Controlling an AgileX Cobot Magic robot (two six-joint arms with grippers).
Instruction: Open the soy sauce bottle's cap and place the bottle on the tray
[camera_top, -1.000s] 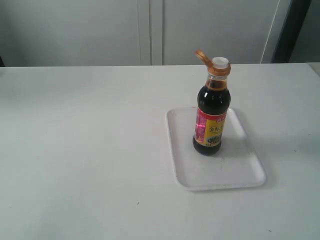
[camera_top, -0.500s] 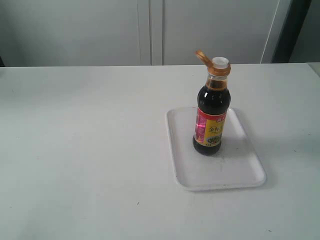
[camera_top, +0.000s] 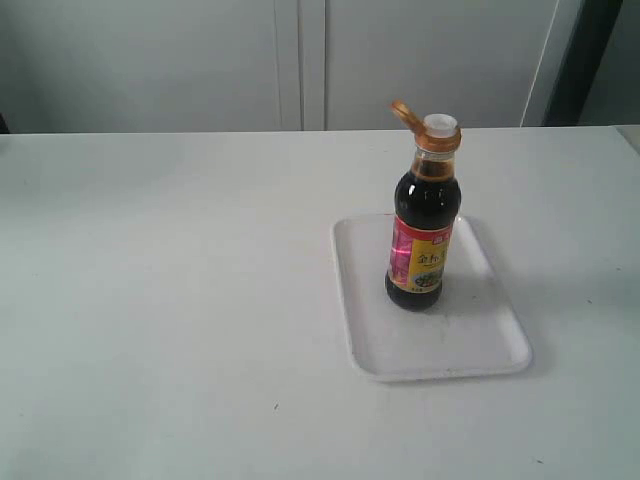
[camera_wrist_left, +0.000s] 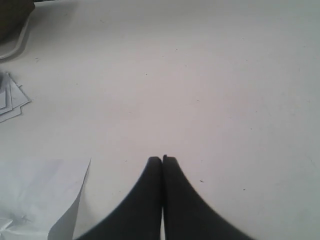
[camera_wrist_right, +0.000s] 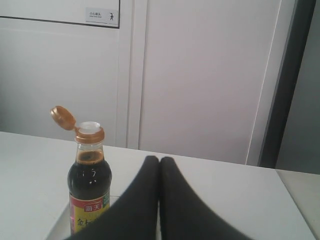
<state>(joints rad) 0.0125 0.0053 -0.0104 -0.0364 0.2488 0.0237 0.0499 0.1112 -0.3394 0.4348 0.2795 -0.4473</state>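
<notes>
- The small clear glass soy sauce bottle (camera_top: 422, 240), full of dark brown liquid, is standing upright on the shallow white rectangular plastic tray (camera_top: 450, 345). It sits toward the far half, so there's a good patch of bare tray in front of it.
- Its little translucent amber-orange flip cap (camera_top: 405, 114) is popped open. It's tipped back to one side on its hinge at the orange collar, so the white spout (camera_top: 440, 124) is uncovered.
- A red-pink and yellow label (camera_top: 420, 262) wraps the lower body and faces the exterior camera.
- The tray lies flat on the plain white bench (camera_top: 170, 280), right of the middle in the exterior view, with its long side running away from the camera.
- Right end effector (camera_wrist_right: 159, 159): two black fingers squeezed together tip to tip, clenched on nothing. From its wrist camera you can see the bottle (camera_wrist_right: 90, 190) and the open cap (camera_wrist_right: 63, 117) past the fingers, clearly apart from them.
- Left end effector (camera_wrist_left: 162, 159): same deal, black fingers clamped together with nothing between them, over bare bench.
- Also in the left wrist view are a few stacked white paper sheets (camera_wrist_left: 10, 97) and a bigger crumpled white sheet (camera_wrist_left: 40, 195), both lying on the bench near that end effector but not touching it.
- Behind the bench are pale white cabinet doors (camera_top: 300, 60), one with a small white sticker (camera_wrist_right: 102, 16) too tiny to read.
</notes>
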